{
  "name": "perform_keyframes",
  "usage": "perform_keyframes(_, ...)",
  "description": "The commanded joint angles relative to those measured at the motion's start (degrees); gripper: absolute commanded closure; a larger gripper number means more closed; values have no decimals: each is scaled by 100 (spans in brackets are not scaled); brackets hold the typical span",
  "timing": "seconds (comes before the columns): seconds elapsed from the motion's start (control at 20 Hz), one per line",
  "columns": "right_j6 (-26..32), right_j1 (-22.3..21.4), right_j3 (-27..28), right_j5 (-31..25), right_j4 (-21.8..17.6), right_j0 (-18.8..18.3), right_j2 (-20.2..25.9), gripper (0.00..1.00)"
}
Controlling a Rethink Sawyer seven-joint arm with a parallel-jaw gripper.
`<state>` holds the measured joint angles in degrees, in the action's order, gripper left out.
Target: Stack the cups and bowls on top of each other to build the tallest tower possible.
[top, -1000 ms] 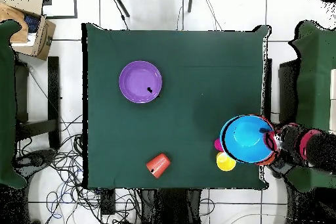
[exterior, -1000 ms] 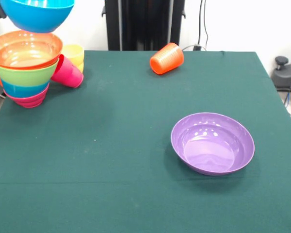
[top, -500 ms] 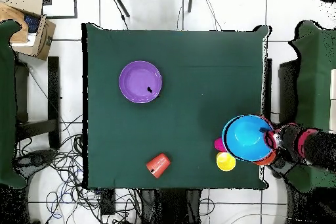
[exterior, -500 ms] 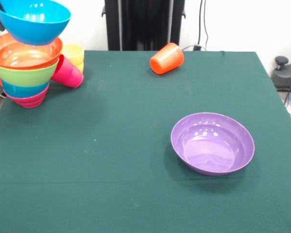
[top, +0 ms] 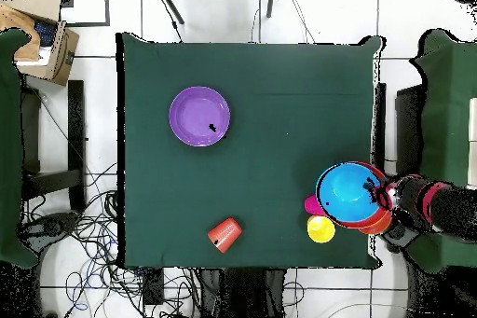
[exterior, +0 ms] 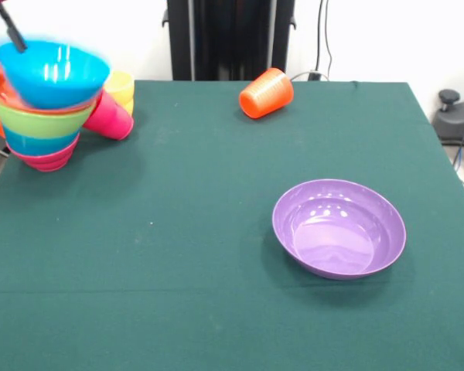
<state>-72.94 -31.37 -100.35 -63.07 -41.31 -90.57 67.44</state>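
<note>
Blue bowl (exterior: 54,73) sits in the tower (exterior: 40,127); I can't tell my gripper's (exterior: 1,31) grip. Next: let go, then fetch the purple bowl (exterior: 339,228), well apart.

Table (exterior: 178,255) covered in matt green cloth. Purple bowl (exterior: 339,228) and blue bowl (exterior: 54,73): glossy smooth plastic, showing highlights. Orange cup (exterior: 266,93): ridged plastic. Cardboard box (top: 42,39) beside table.

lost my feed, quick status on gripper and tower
Gripper at blue bowl's rim, grip unclear. Blue bowl in the tower. Purple bowl and orange cup loose. Nothing blocking.
</note>
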Motion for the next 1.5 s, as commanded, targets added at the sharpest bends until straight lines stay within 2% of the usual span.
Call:
perform_keyframes(0.05,2525,-1,403,-796,-482,439,-449,0)
perform_keyframes(0.65,2515,22,389,-613,-364,456,-490,0)
perform_keyframes(0.85,2488,-72,348,-693,-212,455,-456,0)
perform_keyframes(1.2,1789,-589,27,-911,369,584,-195,0)
perform_keyframes(1.5,1280,-663,-50,-613,453,859,-310,0)
